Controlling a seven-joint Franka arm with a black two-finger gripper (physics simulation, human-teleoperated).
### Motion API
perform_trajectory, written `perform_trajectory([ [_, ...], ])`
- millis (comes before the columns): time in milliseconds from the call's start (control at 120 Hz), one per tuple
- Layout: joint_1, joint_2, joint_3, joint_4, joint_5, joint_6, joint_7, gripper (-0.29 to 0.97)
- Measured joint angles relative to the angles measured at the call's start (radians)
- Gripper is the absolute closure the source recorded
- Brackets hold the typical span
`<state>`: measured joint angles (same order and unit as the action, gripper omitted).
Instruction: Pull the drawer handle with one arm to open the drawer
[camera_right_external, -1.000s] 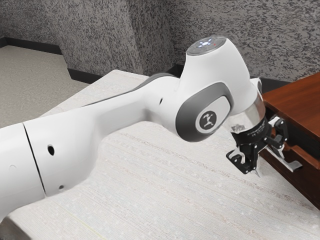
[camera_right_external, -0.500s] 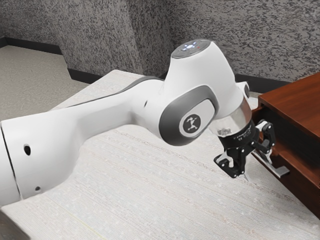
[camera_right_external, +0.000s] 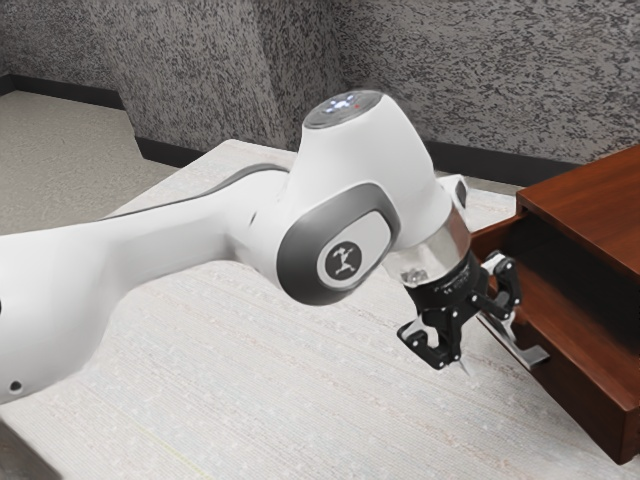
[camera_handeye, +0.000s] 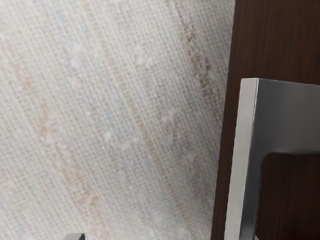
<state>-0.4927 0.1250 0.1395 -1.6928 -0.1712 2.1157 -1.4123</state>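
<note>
The black two-finger gripper (camera_right_external: 468, 330), spread wide and only hooking the silver metal bar handle (camera_right_external: 527, 349) (no clamp), has drawn back. The reddish-brown wooden drawer (camera_right_external: 580, 390) now stands further out, so opening is underway.

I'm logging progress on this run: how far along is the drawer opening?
Done: the drawer already stands partly out of the cabinet. In hand: the open gripper sits at its metal handle. Left: pulling it out further.
</note>
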Motion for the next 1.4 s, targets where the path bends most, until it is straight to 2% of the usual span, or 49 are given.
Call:
perform_trajectory([
  [367, 0.003, -0.087, 0.002, -0.098, 0.006, 0.012, -0.001, 0.33],
  [1400, 0.019, -0.235, 0.006, -0.281, 0.013, 0.044, -0.002, 0.34],
])
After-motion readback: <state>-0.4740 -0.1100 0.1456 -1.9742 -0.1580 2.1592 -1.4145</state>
